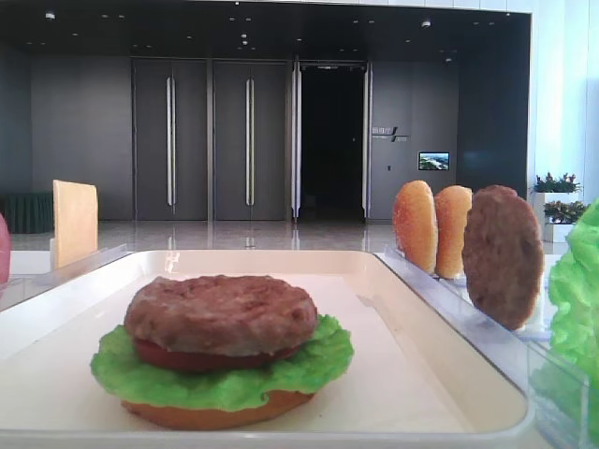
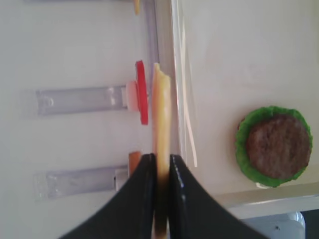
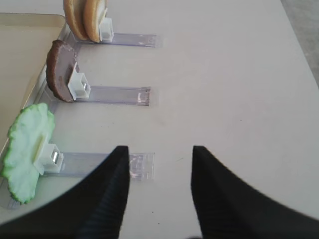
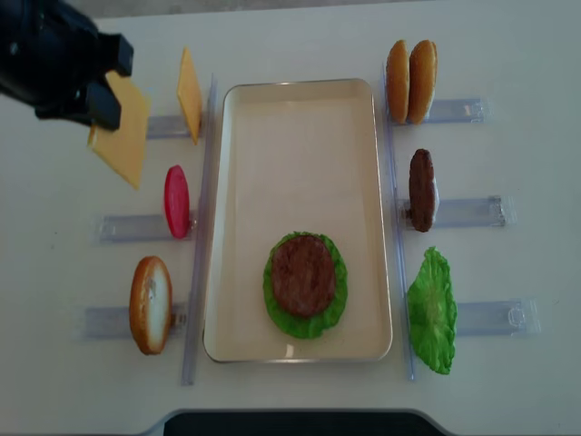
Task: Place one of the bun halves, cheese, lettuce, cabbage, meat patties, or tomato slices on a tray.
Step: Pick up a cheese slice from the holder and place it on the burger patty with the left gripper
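Note:
My left gripper (image 2: 161,157) is shut on a pale yellow cheese slice (image 2: 160,109), seen edge-on. From above, that cheese (image 4: 120,132) hangs tilted over the table left of the cream tray (image 4: 300,154), under the left gripper (image 4: 104,100). On the tray lies a stack with a meat patty (image 4: 304,274) on top of lettuce (image 4: 338,304), a tomato slice and a bun half. My right gripper (image 3: 159,148) is open over bare table, empty, beside the lettuce rack (image 3: 134,167).
Clear racks left of the tray hold a second cheese slice (image 4: 189,94), a tomato slice (image 4: 176,201) and a bun half (image 4: 151,304). Racks on the right hold two bun halves (image 4: 410,80), a patty (image 4: 421,189) and a lettuce leaf (image 4: 432,311).

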Available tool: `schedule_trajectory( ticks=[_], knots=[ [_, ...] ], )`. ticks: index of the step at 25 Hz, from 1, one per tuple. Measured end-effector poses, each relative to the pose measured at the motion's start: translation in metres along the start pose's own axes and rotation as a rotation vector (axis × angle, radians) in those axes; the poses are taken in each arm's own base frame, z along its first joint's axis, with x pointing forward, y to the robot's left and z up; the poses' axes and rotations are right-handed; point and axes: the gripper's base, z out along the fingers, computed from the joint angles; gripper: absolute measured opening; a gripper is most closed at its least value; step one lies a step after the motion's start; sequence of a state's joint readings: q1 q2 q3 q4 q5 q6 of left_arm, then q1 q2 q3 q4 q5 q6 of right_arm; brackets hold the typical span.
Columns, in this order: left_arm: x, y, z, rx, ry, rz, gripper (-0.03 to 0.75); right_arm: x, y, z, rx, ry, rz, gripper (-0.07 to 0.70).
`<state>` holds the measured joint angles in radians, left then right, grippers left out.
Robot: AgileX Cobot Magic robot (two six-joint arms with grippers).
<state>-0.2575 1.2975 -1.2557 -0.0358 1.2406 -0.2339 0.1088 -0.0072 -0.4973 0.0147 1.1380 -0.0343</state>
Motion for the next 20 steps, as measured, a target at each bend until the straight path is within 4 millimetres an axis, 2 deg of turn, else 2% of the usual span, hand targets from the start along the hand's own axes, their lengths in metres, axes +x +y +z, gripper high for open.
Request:
schedule_trajectory(
  ticks=[5,10,14,20],
  knots=[
    [0.039,0.009,-0.014,0.012,-0.026,-0.011,0.034,0.0,0.0,0.0,0.003,0.0,-0.001,0.316],
    [0.066,0.015,-0.02,0.025,-0.044,-0.054,0.034,0.0,0.0,0.0,0.004,0.0,-0.002,0.316],
    [0.077,0.018,-0.017,0.022,-0.031,-0.062,0.034,0.0,0.0,0.0,0.004,0.0,-0.002,0.315],
    [0.08,0.017,-0.013,0.028,-0.013,-0.067,0.034,0.0,0.0,0.0,-0.002,0.0,-0.004,0.314]
  ],
)
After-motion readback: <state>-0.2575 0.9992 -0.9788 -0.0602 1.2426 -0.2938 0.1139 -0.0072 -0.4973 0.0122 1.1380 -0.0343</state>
